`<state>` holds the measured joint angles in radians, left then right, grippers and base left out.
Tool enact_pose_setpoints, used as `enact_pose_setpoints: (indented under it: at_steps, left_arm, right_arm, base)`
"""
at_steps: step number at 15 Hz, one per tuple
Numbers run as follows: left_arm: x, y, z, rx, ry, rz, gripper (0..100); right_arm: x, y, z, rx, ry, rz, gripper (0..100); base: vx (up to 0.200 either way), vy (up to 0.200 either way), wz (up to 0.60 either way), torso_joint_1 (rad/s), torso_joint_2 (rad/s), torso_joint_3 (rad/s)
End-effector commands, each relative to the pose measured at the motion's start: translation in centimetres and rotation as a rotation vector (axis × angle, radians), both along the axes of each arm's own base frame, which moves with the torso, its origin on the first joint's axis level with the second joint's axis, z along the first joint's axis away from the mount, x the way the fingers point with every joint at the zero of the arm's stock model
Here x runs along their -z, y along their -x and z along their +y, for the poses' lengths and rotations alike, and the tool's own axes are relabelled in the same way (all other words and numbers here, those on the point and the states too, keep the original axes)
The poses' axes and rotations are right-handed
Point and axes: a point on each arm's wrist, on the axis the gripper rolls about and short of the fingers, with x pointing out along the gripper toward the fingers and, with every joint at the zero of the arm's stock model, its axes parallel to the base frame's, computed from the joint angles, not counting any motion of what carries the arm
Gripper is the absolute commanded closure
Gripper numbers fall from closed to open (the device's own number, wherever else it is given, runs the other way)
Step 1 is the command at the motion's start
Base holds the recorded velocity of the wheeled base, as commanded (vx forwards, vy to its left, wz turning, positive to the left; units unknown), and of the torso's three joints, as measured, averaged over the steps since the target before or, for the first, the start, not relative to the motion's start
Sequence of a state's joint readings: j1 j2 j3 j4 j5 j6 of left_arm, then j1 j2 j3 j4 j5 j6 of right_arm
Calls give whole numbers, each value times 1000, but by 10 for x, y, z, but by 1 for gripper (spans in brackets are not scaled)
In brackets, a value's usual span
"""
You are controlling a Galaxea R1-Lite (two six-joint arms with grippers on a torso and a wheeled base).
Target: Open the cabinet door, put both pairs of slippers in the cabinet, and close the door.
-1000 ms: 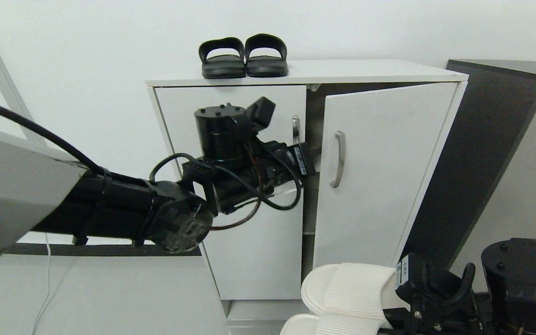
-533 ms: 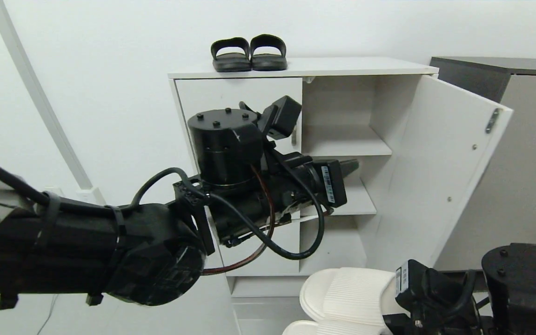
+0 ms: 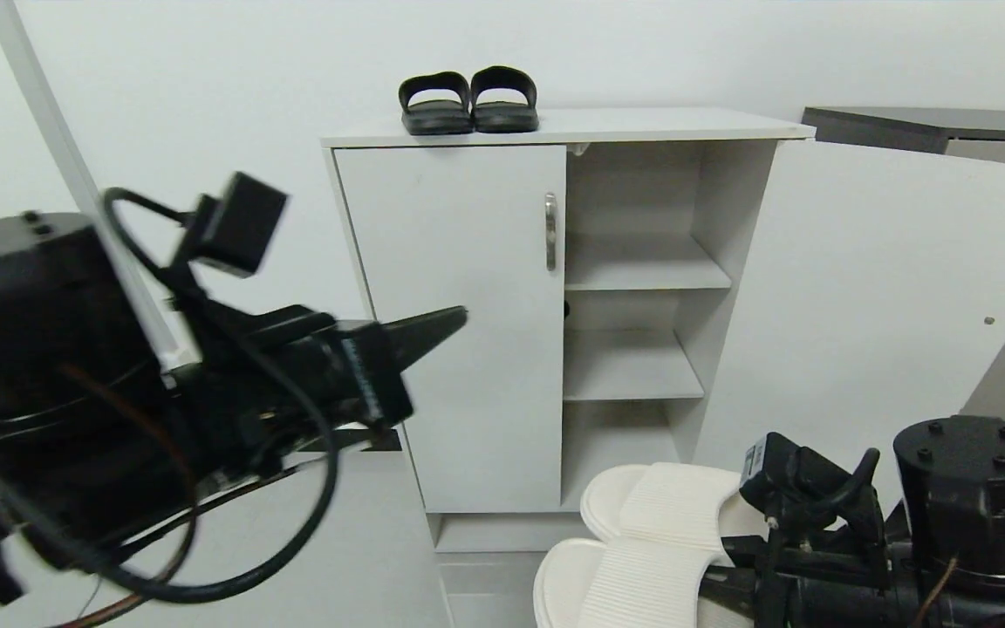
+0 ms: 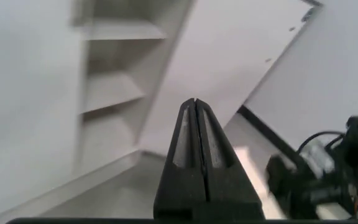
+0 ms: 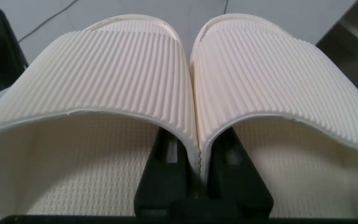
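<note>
Right end effector: pinching the white slippers by their two adjoining straps. The pair sits side by side, long axes running out ahead of the fingers.
Left end effector: pressed together, holding nothing.
Key relation: the open compartment lies up and beyond the right end effector, past the white pair; the right arm is judged nearer.
Cabinet: right door swung wide, left door shut; shelves hold neither pair yet.
Black slippers: on the cabinet top, well above both end effectors.

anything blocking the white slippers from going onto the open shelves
Nothing visible. The right door is wide open, the shelves look bare, and the left claw hangs left of the white slippers, out of their path.
</note>
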<state>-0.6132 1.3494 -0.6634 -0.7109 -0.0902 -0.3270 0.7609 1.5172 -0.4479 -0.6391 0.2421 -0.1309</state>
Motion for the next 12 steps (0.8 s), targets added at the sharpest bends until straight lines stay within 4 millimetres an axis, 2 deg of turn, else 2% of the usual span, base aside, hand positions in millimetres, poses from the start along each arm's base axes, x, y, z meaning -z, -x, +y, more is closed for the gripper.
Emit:
enact_pose_setpoints:
  at_steps: [1, 3, 5, 6, 8, 9, 10, 12]
  left_arm:
    - [16, 91, 87, -247, -16, -21, 100]
    - [39, 142, 116, -362, -105, -1, 100]
    - [55, 173, 126, -465, -131, 27, 100]
    - [71, 195, 131, -542, -128, 25, 100]
    - [95, 209, 134, -623, -124, -4, 100]
    - [100, 209, 134, -635, -132, -6, 100]
    - [123, 208, 136, -689, -188, 6, 100]
    - [143, 202, 136, -757, -237, 24, 100]
  right_arm:
    - [4, -8, 3, 22, 3, 27, 100]
    - [7, -13, 7, 31, -15, 26, 100]
    - [9, -15, 8, 34, -22, 16, 100]
    - [9, -15, 9, 34, -23, 15, 100]
    - [9, -15, 9, 32, -23, 15, 100]
    - [10, -15, 9, 32, -22, 16, 100]
    - [11, -15, 9, 32, -18, 20, 100]
    - [11, -15, 9, 32, -17, 21, 100]
  base:
    - [0, 0, 0, 0, 0, 0]
    - [0, 0, 0, 0, 0, 0]
    - [0, 0, 0, 0, 0, 0]
    - [0, 0, 0, 0, 0, 0]
    - [0, 0, 0, 0, 0, 0]
    - [0, 0, 0, 0, 0, 0]
    - [0, 0, 0, 0, 0, 0]
    - [0, 0, 0, 0, 0, 0]
